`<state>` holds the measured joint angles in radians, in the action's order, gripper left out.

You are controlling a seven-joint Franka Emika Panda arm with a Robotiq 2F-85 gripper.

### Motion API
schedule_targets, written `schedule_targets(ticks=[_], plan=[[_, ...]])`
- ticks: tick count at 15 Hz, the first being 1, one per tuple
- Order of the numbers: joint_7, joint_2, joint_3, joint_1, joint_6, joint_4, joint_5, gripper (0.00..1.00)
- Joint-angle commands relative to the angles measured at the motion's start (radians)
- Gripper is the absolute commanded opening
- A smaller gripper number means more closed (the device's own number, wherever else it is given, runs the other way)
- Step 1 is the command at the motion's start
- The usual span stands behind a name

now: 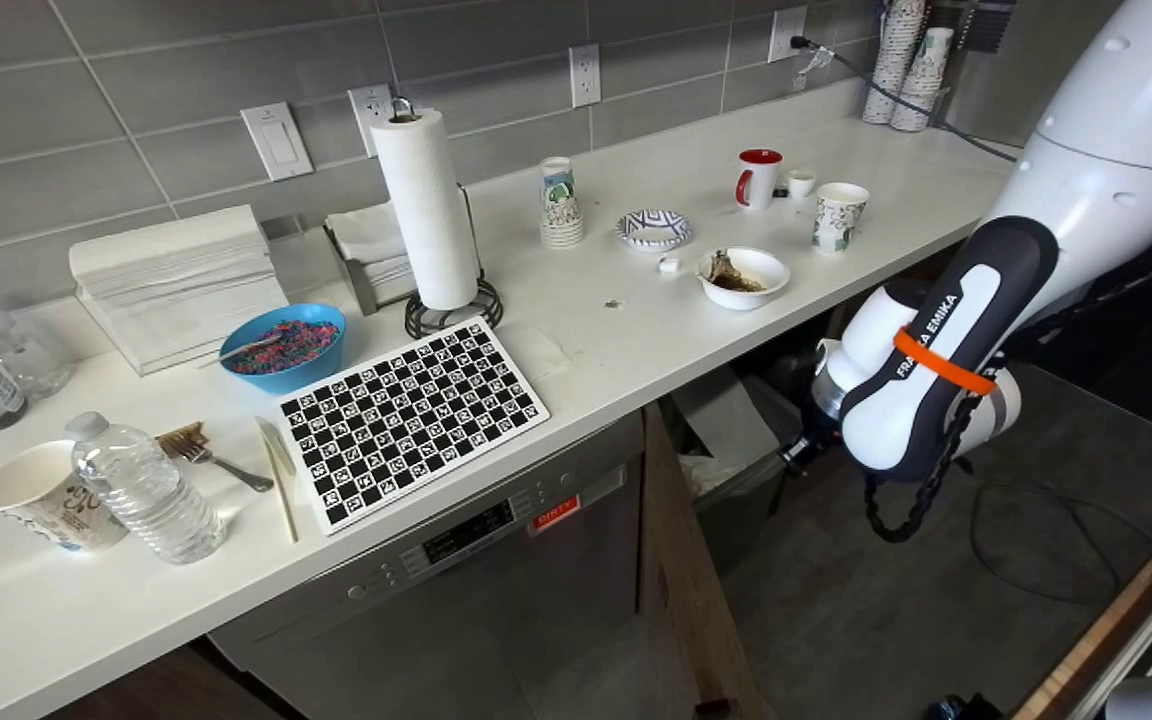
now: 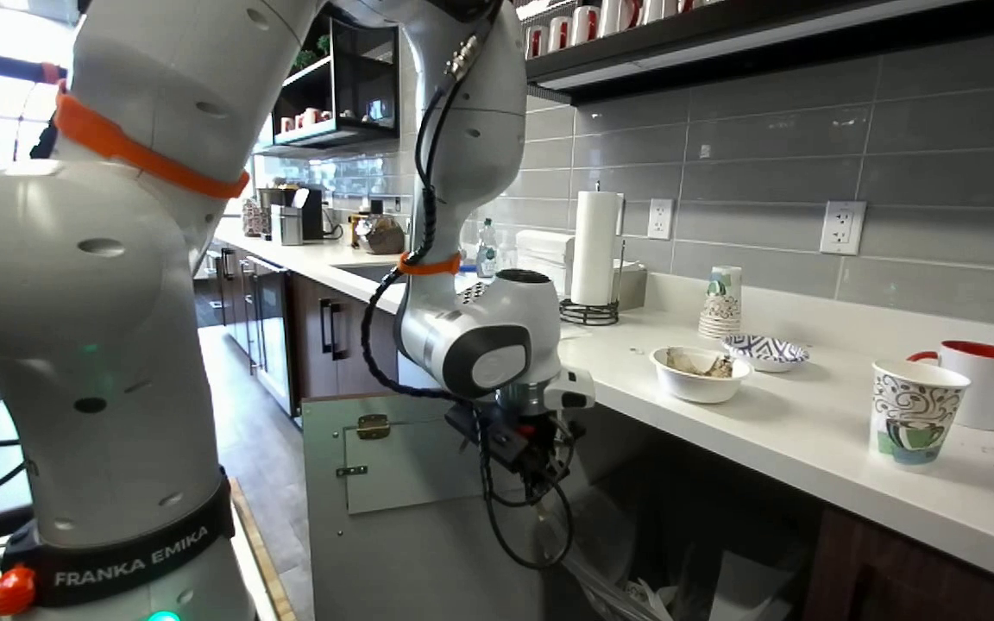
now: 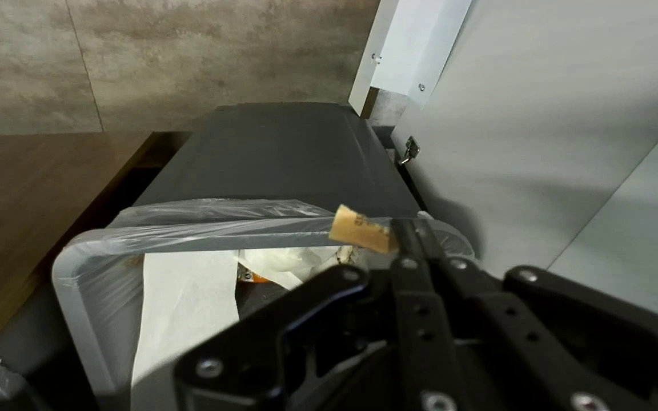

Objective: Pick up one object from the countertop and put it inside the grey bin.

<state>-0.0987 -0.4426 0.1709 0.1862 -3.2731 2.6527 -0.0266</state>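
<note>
Pinching a short tan strip with dark print between the tips of the black fingers, nearly pressed together around one end of it. Hanging low beside the open cabinet door, below the edge of the off-white surface, in both exterior views. Overlapping the rim of the grey bin in the wrist view with the strip's free end, at a height impossible to judge. Looking past a clear plastic liner onto a white paper sheet and crumpled white paper inside the bin. Seeing on the surface, in both exterior views, a white bowl with brown residue, a shallow patterned bowl, a printed paper cup, a red-lined white mug, a stack of paper cups and a paper towel roll. Noticing farther along, in an exterior view, a blue bowl of pink and blue bits near a black-and-white checkered board, then a clear plastic water bottle just beside another paper cup.
</note>
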Motion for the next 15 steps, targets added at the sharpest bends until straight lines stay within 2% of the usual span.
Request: schedule_targets(ticks=[1,6,11,15], plan=[[0.015,-0.149,0.023,0.084,-0.087,-0.080,0.066,0.00],[0.032,-0.294,0.024,0.136,-0.153,-0.192,0.130,0.00],[0.039,-0.405,0.019,0.136,-0.147,-0.333,0.146,0.00],[0.044,-0.487,0.041,0.153,-0.141,-0.447,0.150,0.00]])
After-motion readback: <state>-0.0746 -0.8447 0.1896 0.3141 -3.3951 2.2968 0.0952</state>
